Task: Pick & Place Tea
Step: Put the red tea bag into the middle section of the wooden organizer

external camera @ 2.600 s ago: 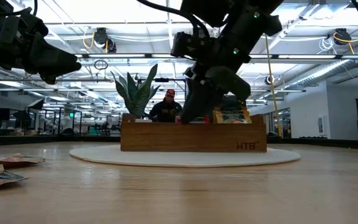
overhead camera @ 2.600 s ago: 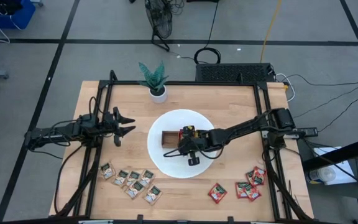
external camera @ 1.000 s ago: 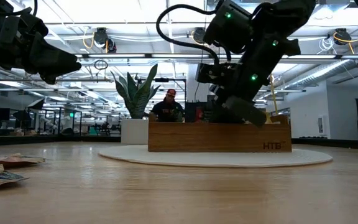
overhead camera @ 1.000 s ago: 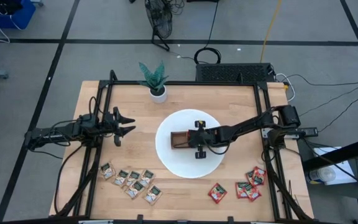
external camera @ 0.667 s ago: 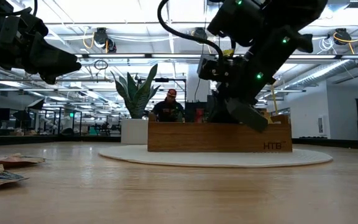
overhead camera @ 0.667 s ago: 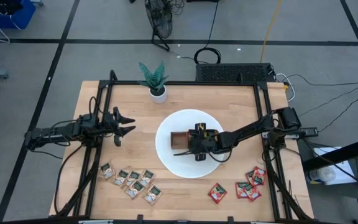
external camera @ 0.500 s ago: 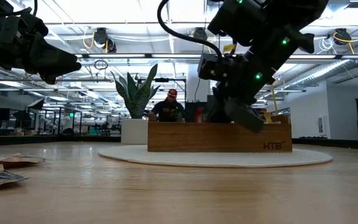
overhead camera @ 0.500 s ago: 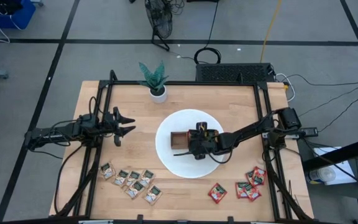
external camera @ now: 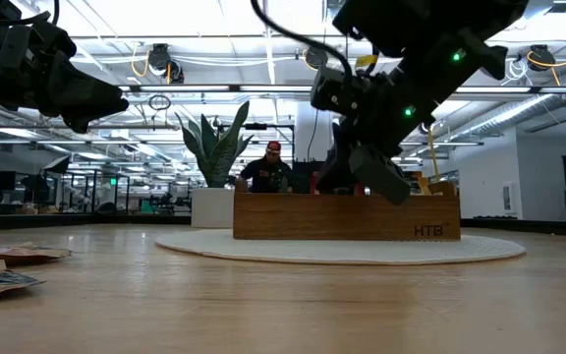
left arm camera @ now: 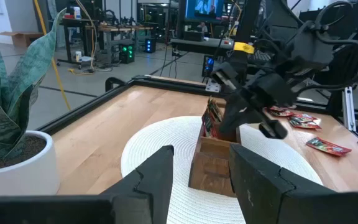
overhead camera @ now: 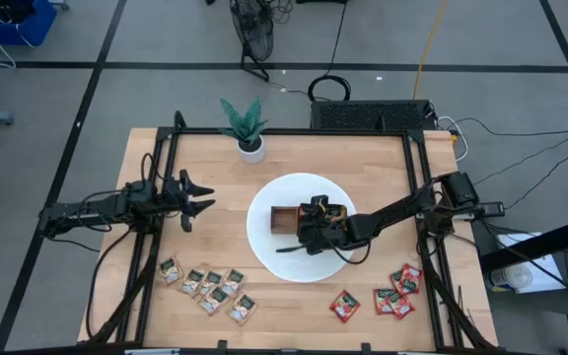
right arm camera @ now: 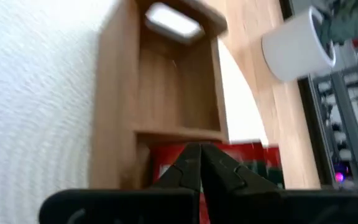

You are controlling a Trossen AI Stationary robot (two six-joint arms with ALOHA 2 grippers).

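Mostly, tea sachets (overhead camera: 208, 289) lie loose along the worktop's (overhead camera: 215, 237) near edge, with red ones (right arm camera: 241, 163) in the wooden tray (overhead camera: 282, 219) on a white mat (overhead camera: 264, 247), under the right tool (overhead camera: 313, 235) pinched together; the left tool (overhead camera: 197, 200) hovers apart, fingers spread.

Right tool (overhead camera: 309, 235) closed, arm outstretched — left tool (overhead camera: 197, 200) parted.

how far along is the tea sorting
Done so far: red sachets stand in the tray's middle compartment. In hand: nothing; the right end effector is shut over them. Left: beige sachets and more red ones lie on the table; the end compartment is empty.
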